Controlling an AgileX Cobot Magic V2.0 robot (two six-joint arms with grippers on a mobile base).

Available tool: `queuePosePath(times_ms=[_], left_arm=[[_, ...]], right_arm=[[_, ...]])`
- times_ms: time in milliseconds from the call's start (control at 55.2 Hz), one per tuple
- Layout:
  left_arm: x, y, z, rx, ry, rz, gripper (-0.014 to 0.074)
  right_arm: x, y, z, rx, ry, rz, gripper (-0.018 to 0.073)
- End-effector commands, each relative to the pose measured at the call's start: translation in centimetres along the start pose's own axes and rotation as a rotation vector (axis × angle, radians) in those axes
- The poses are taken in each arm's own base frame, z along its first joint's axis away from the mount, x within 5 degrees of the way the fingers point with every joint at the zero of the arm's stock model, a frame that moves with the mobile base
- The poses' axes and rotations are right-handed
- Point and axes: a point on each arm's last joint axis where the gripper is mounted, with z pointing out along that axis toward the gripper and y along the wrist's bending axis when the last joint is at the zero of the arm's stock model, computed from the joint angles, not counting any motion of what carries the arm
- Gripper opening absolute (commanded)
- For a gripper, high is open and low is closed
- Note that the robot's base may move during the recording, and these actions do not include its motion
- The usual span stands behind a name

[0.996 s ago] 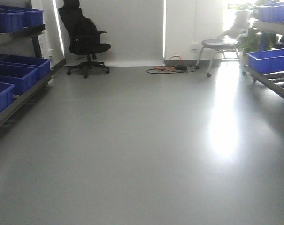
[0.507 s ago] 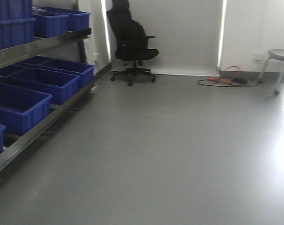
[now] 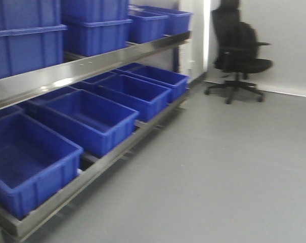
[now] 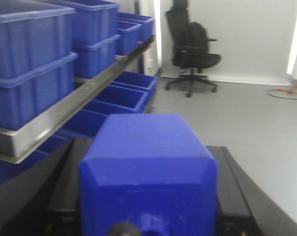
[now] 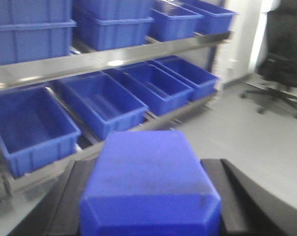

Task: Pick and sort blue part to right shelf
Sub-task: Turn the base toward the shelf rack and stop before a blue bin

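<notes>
Steel is the likely snag: the front rail (image 3: 92, 68) of the rack (image 3: 112, 154) runs before the blue crates (image 3: 87, 119), and a low reach could knock the blue part (image 4: 148, 172) from the left jaws, which look closed on its sides, or the second blue part (image 5: 148, 182) held likewise in the right jaws. Both parts are well apart from the rack, which I cannot confirm as the right shelf. A black office chair (image 3: 238, 50) stands beyond it.

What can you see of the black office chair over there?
The black office chair stands upright on the grey floor near the white wall, beyond the far end of the steel rack. It shows a high back, armrests, a padded seat and a star base. It is blurred; nothing visibly touches it but the floor and a black backpack hung on its back.
</notes>
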Motion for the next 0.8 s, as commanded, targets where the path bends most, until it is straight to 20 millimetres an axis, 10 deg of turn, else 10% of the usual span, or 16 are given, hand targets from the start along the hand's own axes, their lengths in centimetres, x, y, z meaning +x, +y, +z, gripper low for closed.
queuePosePath(times_ms=[0,779], left_arm=[[-1.71,-0.11,-0.16,0.015,-0.109,0.001,0.0300],[-1.71,-0.12,-0.16,0.017,-0.109,0.001,0.0300]], right_arm=[[-1.68,0.04,-0.22,-0.006,-0.109,-0.023,0.0155],[-1.68,0.04,-0.22,-0.006,-0.109,-0.023,0.0155]])
